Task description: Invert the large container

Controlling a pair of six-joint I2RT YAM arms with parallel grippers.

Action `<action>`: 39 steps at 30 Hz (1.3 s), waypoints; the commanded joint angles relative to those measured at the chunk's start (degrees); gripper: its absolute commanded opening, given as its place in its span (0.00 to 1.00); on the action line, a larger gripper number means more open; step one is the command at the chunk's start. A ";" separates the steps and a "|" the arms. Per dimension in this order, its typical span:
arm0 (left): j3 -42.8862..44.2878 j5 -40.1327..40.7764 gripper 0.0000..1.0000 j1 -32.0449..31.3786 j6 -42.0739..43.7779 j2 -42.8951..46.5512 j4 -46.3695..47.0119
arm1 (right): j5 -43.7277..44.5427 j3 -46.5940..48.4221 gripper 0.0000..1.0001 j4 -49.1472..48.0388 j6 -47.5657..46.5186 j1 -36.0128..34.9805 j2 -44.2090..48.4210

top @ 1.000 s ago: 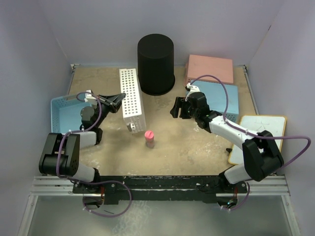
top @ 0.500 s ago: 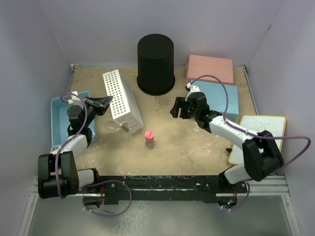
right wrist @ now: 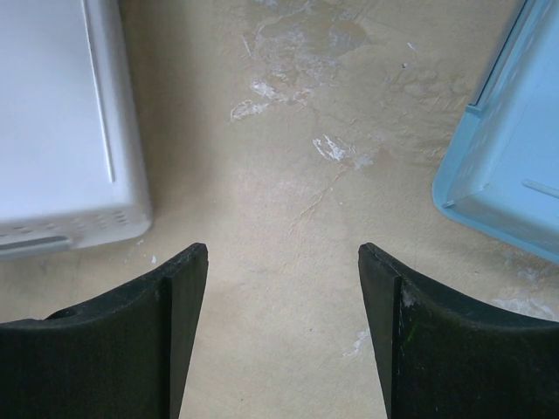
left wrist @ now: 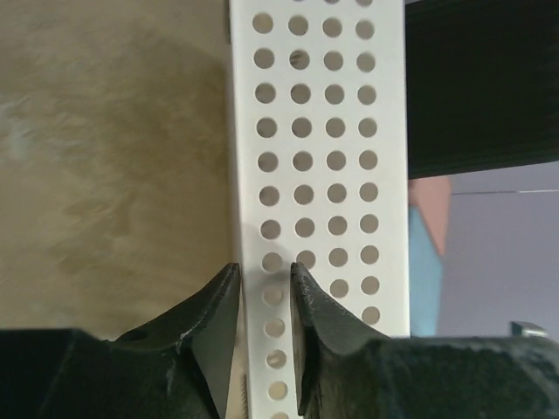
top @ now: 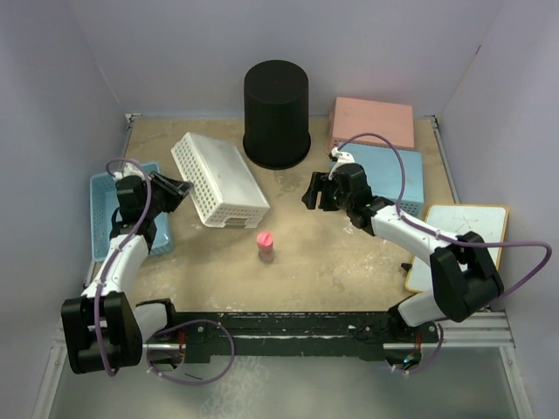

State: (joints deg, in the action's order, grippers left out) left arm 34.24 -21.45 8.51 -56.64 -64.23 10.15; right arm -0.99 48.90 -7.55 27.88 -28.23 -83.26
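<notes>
The small pink-capped object (top: 265, 245) is standing nearest, just in front of the white perforated rectangular plastic basket (top: 223, 179). The left gripper (left wrist: 262, 272) is straddling that basket's edge with jaws narrowly parted; whether it is gripping, I cannot tell, so the basket may be sliding loose. The right gripper (right wrist: 281, 253) is hovering wide open and empty. The tall round black plastic bin (top: 277, 113) is standing far-centre, apart from both grippers; its broad smooth wall risks slipping or toppling when pinched. No writing is showing.
</notes>
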 commanded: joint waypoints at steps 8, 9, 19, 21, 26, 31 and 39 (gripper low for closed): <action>4.89 5.08 0.42 0.14 11.98 -2.74 -16.78 | 0.38 2.21 0.73 -1.34 0.07 -0.16 0.50; 6.50 5.60 0.47 0.10 12.94 -3.49 -18.67 | 0.49 2.31 0.73 -1.24 0.00 -0.18 0.55; 24.15 20.85 0.65 -6.94 23.02 -1.58 -40.91 | 0.78 2.44 0.73 -1.52 -0.70 -0.16 0.12; 26.88 24.93 0.66 -11.38 20.90 -0.40 -43.81 | 0.54 3.97 0.73 -1.32 -0.40 -0.23 -0.45; 26.26 33.79 0.61 -21.39 19.05 3.02 -48.97 | -2.75 7.14 0.73 -1.75 -1.98 -2.97 -1.60; 24.91 49.03 0.64 -45.07 13.54 4.48 -53.93 | -2.77 12.08 0.74 1.08 -3.71 -6.06 -6.06; 24.34 62.88 0.66 -59.82 3.64 -1.31 -62.45 | -0.50 14.97 0.74 3.82 -7.22 -5.92 -6.73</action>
State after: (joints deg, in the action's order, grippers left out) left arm 58.96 30.39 -48.69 -46.22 -63.96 -47.35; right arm -3.53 60.49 -4.97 23.94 -34.50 -91.02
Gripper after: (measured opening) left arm 0.655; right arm 0.740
